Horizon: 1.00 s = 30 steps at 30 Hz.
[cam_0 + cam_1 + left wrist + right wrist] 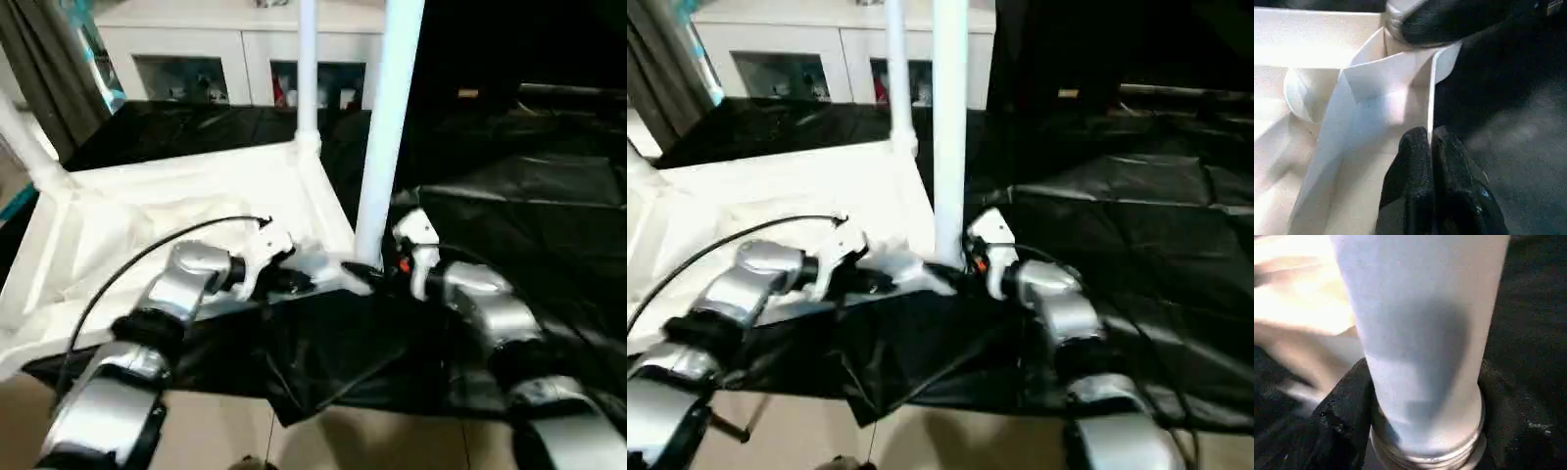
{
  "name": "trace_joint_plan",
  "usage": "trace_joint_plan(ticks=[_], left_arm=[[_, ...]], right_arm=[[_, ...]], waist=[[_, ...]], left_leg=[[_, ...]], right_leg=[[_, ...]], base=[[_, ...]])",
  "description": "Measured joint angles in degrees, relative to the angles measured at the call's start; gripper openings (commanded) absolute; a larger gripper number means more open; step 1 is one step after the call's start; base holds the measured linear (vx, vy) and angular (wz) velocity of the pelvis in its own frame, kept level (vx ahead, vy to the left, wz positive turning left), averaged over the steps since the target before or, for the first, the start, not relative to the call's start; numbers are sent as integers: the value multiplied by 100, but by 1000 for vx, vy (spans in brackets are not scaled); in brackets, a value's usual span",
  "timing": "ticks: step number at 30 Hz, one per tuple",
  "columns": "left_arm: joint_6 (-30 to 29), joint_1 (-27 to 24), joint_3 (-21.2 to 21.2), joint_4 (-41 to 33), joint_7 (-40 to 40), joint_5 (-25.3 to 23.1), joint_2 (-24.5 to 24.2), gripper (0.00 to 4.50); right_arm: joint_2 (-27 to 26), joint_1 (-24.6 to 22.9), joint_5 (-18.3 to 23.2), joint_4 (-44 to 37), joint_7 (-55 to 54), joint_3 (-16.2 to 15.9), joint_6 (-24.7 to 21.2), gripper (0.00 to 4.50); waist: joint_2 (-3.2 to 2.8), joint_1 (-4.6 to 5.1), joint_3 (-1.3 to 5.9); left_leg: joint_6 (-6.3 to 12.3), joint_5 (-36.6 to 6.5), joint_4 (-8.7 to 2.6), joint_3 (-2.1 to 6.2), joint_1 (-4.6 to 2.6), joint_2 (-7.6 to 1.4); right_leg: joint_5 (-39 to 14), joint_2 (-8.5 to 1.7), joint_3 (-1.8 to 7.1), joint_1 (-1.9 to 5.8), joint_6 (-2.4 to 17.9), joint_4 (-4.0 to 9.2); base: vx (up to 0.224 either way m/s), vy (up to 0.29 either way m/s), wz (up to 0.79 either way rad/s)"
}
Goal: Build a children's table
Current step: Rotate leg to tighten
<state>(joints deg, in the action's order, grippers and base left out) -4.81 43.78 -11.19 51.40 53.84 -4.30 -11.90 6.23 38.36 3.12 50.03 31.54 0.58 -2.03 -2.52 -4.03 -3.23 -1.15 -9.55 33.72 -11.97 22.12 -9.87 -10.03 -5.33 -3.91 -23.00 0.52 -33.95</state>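
Observation:
The white children's table top [147, 206] lies upside down on a black sheet, ribbed side up. Two legs stand in its far corners, one on the right [307, 69] and one on the left [29, 147]. At the near right corner a third leg [387, 127] stands upright. My right gripper [377, 269] grips it just above its threaded base [1425, 450], with a black finger [1342, 416] pressed against its side. Beside that corner my left gripper [1431, 161] is shut on the thin rim wall [1430, 98] of the top.
The black sheet [529, 196] covers the work table to the right and front. A white glass-door cabinet [245, 59] stands behind, with a dark curtain [49, 69] at the back left. A black cable [147, 255] arcs over my left forearm. Bare tile [245, 431] lies nearest me.

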Motion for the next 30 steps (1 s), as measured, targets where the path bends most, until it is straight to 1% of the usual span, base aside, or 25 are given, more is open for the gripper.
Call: trace_joint_plan(ticks=[2,5,8,10,13,14,18,19,21,22,26,28,30], left_arm=[[-59,74,29,118,-324,-1,191,0],[-175,160,104,258,-749,-14,433,0],[-228,185,138,293,-903,-15,527,0],[-228,185,141,293,-904,-15,529,0],[-224,185,162,291,-835,-14,504,0],[-207,183,169,289,-771,-12,474,0],[-108,87,128,154,-298,5,236,0],[-94,42,131,91,-160,24,161,0],[8,-84,117,-58,242,77,-30,0],[43,-115,117,-84,386,109,-97,0],[135,-149,8,-190,1052,191,-372,0],[135,-164,-40,-254,1295,204,-452,0],[132,-169,-112,-327,1508,224,-487,0]], right_arm=[[-167,97,-11,155,-619,146,-1,269],[-383,282,-30,419,-1355,323,14,269],[-448,348,-56,540,-1632,346,95,269],[-449,347,-54,563,-1632,346,153,339],[-466,330,-43,565,-1511,347,243,341],[-466,327,-39,566,-1443,348,268,367],[-342,197,-27,408,-651,317,316,367],[-259,160,-24,360,-383,259,326,367],[19,-24,4,83,402,36,312,367],[76,-68,31,39,635,-8,307,367],[504,-299,169,-413,1743,-294,187,367],[628,-327,205,-517,2110,-392,123,367],[694,-376,220,-627,2362,-479,82,346]], waist=[[0,33,0],[0,42,0],[-3,41,2],[-3,41,2],[-3,49,2],[0,59,1],[0,89,1],[0,94,1],[2,83,2],[2,75,2],[2,-6,2],[2,-50,2],[2,-112,2]], left_leg=[[0,0,1,0,-3,4],[0,0,-1,1,-7,6],[1,0,-1,1,-8,7],[1,0,-3,1,-7,7],[1,0,-5,1,-5,7],[1,0,-6,1,-4,7],[1,0,-13,1,-2,3],[1,0,-13,1,-2,2],[1,0,-13,1,-2,-3],[1,0,-12,2,-2,-6],[11,-5,-16,2,19,-13],[17,-9,-14,0,28,-13],[20,-11,-7,0,35,-12]], right_leg=[[0,-1,5,8,-1,3],[0,-1,6,19,-1,6],[-1,-1,6,24,-1,7],[-1,-1,6,24,-1,10],[-1,-1,6,23,-1,11],[0,-1,6,20,-1,10],[2,-1,2,10,2,3],[5,-1,1,5,7,-2],[24,1,-6,4,35,-11],[23,2,-8,3,33,-17],[2,6,-16,-12,19,-13],[0,6,-16,-17,21,-9],[0,4,-15,-18,22,-8]], base=[[0,0,0],[0,0,0],[0,0,0],[0,0,0],[0,0,0],[0,0,0],[0,0,0],[0,0,0],[0,0,0],[0,0,0],[0,0,0],[0,0,0],[0,0,0]])
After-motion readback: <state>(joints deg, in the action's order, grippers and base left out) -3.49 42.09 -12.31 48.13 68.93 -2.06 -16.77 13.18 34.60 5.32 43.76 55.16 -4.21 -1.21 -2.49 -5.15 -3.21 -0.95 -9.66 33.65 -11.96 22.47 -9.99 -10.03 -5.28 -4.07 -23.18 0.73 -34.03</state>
